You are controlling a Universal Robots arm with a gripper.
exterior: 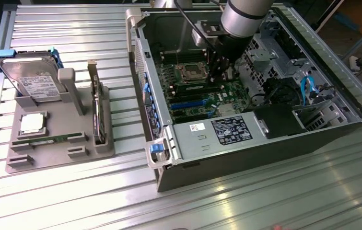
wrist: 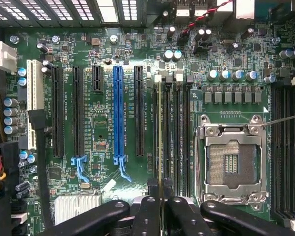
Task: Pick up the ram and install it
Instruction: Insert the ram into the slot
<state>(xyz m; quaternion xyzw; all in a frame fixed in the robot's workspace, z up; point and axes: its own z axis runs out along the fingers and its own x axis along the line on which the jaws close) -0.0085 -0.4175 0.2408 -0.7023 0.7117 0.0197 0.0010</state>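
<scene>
My gripper (exterior: 222, 72) is lowered inside the open computer case, over the motherboard (exterior: 200, 91). In the wrist view its two dark fingers (wrist: 146, 211) are shut on the ram (wrist: 160, 137). The ram shows edge-on as a thin yellowish line running away from the fingertips. It stands upright, lined up along the outermost of the black memory slots (wrist: 173, 132) beside the empty CPU socket (wrist: 231, 162). I cannot tell whether its lower edge touches the slot.
The case walls (exterior: 334, 120) and drive cage (exterior: 276, 52) surround the arm. On the exterior view's left, a grey fixture (exterior: 59, 153) holds a hard drive (exterior: 30, 79), an upright expansion card (exterior: 96, 110), a CPU chip (exterior: 32, 122) and a green strip (exterior: 40, 140).
</scene>
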